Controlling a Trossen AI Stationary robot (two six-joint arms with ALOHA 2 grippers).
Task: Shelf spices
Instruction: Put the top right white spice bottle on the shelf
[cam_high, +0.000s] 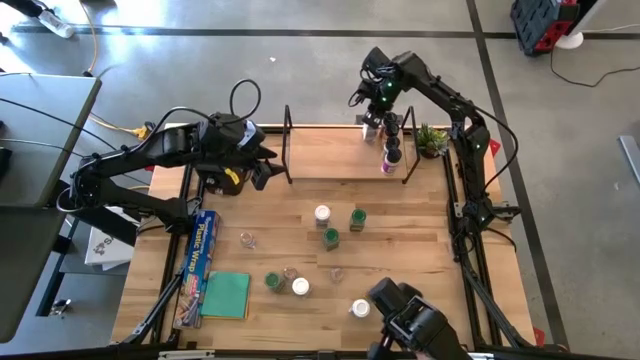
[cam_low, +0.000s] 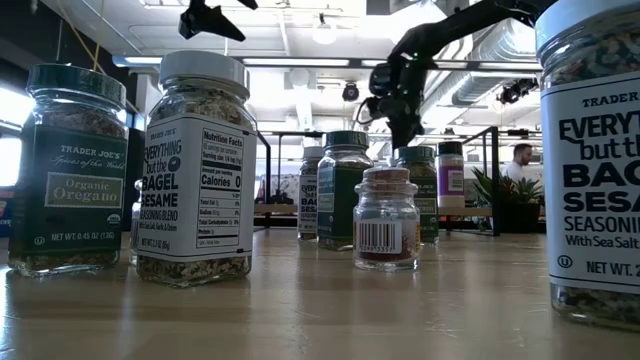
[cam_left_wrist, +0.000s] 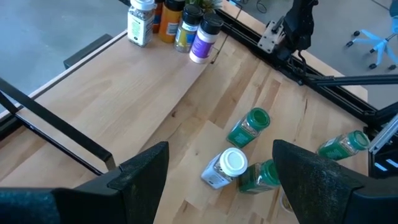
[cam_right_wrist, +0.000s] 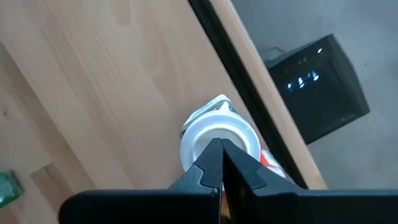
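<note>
Left tool: wide open, holding nothing, hanging above your shelf's nine-o'clock end.
Right tool: pinched shut, empty, just over a white-lidded clear jar at the light wooden shelf's three-o'clock end.
Remaining spices: green-lidded jars and white-lidded jars stand scattered mid-table.
Risk: if you lower that shut tool, it may topple the crowded shelved jars.

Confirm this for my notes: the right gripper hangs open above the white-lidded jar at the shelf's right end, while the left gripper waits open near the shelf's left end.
Not quite: the right gripper is shut, fingertips pressed together above the white-lidded jar, as the right wrist view shows. The rest holds: the left gripper waits open near the shelf's left end.
</note>
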